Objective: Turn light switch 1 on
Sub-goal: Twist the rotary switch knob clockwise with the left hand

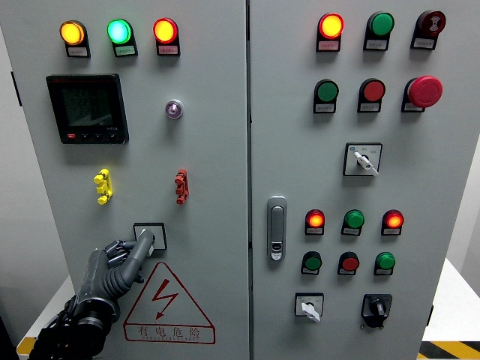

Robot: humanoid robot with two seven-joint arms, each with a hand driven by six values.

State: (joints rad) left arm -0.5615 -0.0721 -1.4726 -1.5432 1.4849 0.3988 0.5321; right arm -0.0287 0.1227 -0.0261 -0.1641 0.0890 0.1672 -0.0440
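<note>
Left hand [129,253] covers switch [150,235] knob — labels [328,46] too small.

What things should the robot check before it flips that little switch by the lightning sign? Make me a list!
1. Left hand is at the switch: ok, one finger reaches up to its plate.
2. Finger actually pressing the switch: cannot tell, the fingertip covers the spot.
3. Switch already on or off: cannot tell, the finger hides its middle.
4. Hand clear of the yellow handle and red handle: ok, both sit well above the hand.
5. Hand clear of the warning triangle: ok, the hand is just left of its edge.
6. Right hand out of the way: ok, not in view.
</note>
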